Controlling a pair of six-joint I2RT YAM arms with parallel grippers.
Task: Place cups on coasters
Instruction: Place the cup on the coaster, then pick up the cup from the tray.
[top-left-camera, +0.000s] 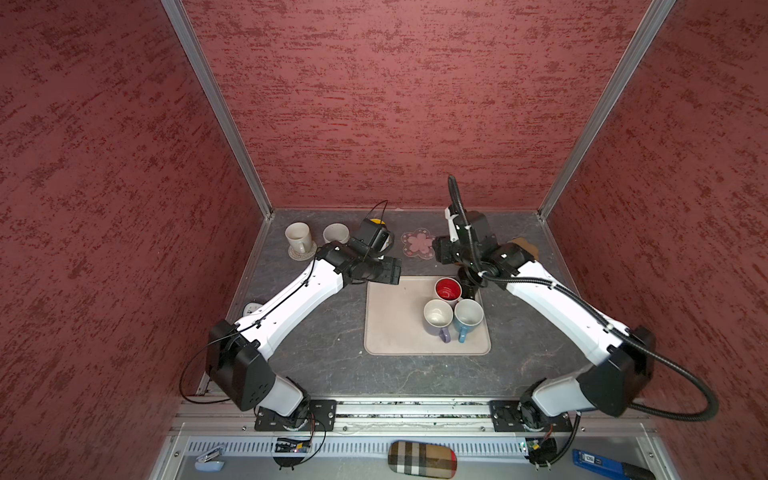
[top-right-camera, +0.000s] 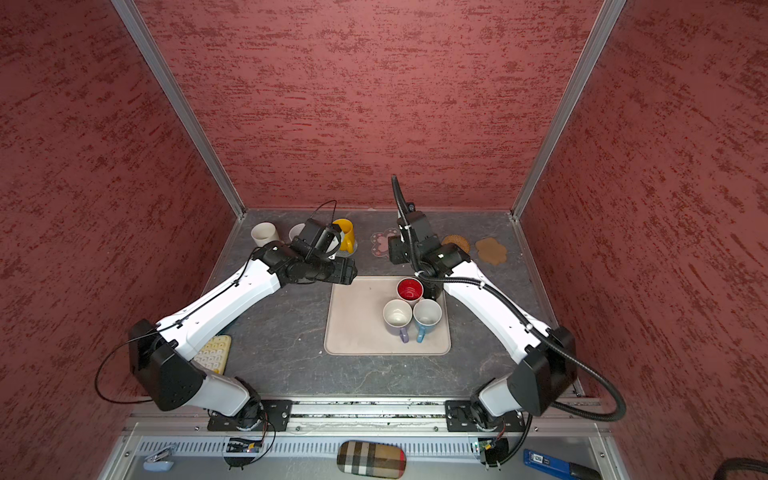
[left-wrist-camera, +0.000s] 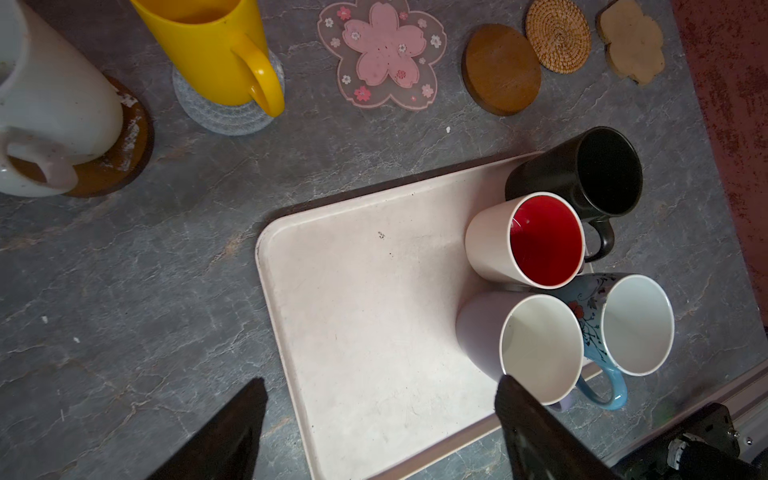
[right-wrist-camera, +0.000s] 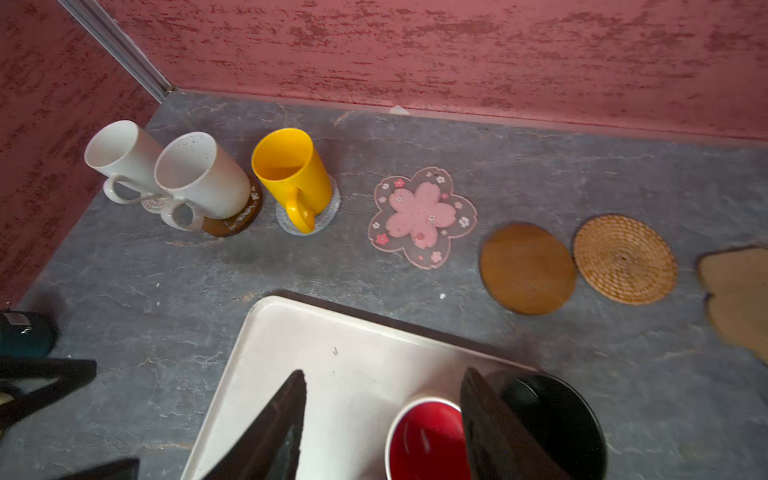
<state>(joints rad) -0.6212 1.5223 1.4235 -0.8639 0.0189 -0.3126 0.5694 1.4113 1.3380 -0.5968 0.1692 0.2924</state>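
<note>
- Tray up front, beige, bare across its left half, four mugs packed into the right.
- Nearest row: lavender mug and light blue mug, side by side, handles toward the robot's base.
- Just behind: red-lined white mug, upright, with black mug just beside it at the tray's far right corner.
- Right gripper high up behind that pair, jaws spread. Clear of the red-lined mug: both fingers up behind it, neither slotted between red-lined and black. Not yet clamped, by the look of it.
- Left gripper above the tray's far left corner, jaws wide apart. Grips nothing, only tray between the fingers.
- Now the relation that matters: mug in front of the right hand, every free coaster farther back. Pink flower coaster back and to the left, brown disc roughly straight behind, rattan round and lobed cork back and to the right. Right arm plainly the nearer one.
- Handle of the red-lined mug hidden, direction impossible to tell.
- Probably calls for a straight lift first, so as not to drag the black neighbour.
- Far back left, already served: yellow mug on grey woven round, speckled white mug on second brown disc, plain white mug on beige woven round.
</note>
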